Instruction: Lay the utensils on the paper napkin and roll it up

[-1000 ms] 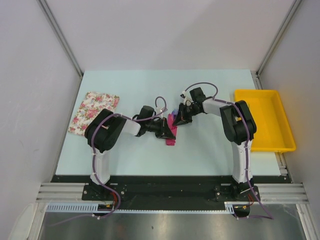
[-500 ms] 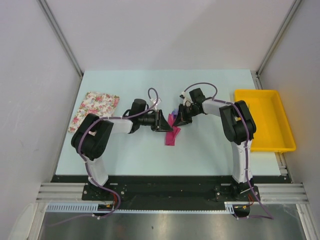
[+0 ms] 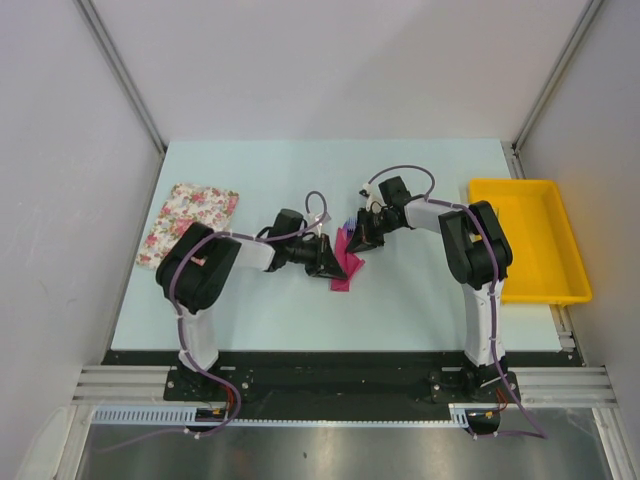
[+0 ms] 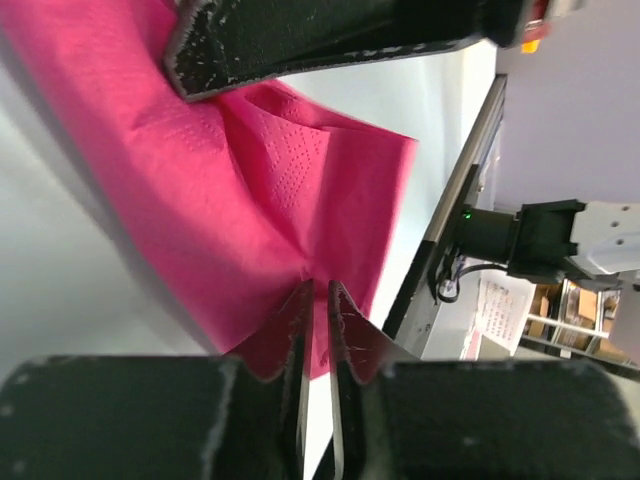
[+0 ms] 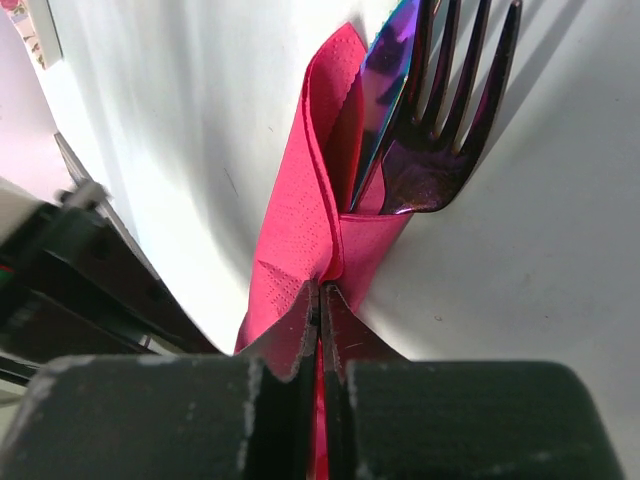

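Observation:
The magenta paper napkin (image 3: 343, 272) lies at mid-table, folded lengthwise around the utensils. In the right wrist view a purple fork (image 5: 450, 120) and a shiny purple-blue blade (image 5: 390, 70) stick out of the napkin's (image 5: 300, 220) open end. My right gripper (image 5: 320, 290) is shut on the napkin's fold just below them; from above it (image 3: 357, 243) sits at the napkin's far end. My left gripper (image 4: 318, 288) pinches a puckered spot of the napkin (image 4: 200, 200), its jaws almost together. Seen from above, the left gripper (image 3: 333, 262) reaches the napkin from the left.
A white floral cloth (image 3: 188, 224) lies at the table's left side. A yellow tray (image 3: 520, 185) stands along the right edge. The right gripper's black finger (image 4: 330, 40) crosses the top of the left wrist view, close over the napkin.
Half a second ago the left gripper was a little lower and closed slightly tighter; now it is on the napkin with jaws nearly together. The right gripper stayed put.

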Motion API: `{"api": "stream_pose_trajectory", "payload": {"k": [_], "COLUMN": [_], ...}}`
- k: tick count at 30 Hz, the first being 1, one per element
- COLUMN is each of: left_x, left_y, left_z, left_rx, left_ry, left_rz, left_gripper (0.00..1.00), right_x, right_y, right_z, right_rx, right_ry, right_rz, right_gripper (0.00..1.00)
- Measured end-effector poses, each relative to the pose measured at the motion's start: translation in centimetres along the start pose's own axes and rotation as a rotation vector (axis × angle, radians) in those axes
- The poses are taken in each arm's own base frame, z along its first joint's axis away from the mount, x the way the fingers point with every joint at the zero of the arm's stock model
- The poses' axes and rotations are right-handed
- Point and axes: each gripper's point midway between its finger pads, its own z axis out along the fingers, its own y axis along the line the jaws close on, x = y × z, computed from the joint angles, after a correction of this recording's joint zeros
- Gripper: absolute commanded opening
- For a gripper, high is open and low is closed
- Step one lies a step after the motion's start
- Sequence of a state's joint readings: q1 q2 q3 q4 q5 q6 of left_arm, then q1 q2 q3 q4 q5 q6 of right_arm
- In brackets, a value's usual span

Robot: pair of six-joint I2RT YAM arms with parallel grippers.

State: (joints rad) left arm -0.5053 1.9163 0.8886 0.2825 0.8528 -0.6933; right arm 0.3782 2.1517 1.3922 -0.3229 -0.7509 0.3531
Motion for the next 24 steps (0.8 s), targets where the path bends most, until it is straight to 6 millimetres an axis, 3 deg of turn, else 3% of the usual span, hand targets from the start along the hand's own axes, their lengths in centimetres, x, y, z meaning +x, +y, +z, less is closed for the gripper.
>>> {"api": "stream_pose_trajectory", "payload": {"k": [3, 7, 12, 19, 24], "left_x": [0.5, 0.8, 0.7, 0.7, 0.6], "left_y": [0.6, 1.7, 1.8, 1.6, 1.4], "left_z": [1.0, 1.6, 1.6, 1.5, 1.5], "left_rx": [-0.013, -0.029, -0.026, -0.002, 0.016], "left_ry": [0.021, 0.045, 0.048, 0.052, 0.05], "left_rz": [-0.003, -0.025, -0.033, -0.04, -0.051], "left_gripper": [0.11, 0.09, 0.09, 0.16, 0.22], "right_x": [0.0, -0.1, -0.3, -0.2, 1.4], "right_y": [0.0, 0.1, 1.2, 0.0, -0.5], "right_z": [0.0, -0.1, -0.7, -2.1, -2.7], "right_rx": [-0.003, -0.017, -0.066, -0.003, 0.036], "right_ry": [0.0, -0.001, -0.001, -0.013, 0.016], "right_rz": [0.0, 0.008, 0.033, 0.039, 0.018], "right_gripper": [0.0, 0.35, 0.59, 0.59, 0.5]}}
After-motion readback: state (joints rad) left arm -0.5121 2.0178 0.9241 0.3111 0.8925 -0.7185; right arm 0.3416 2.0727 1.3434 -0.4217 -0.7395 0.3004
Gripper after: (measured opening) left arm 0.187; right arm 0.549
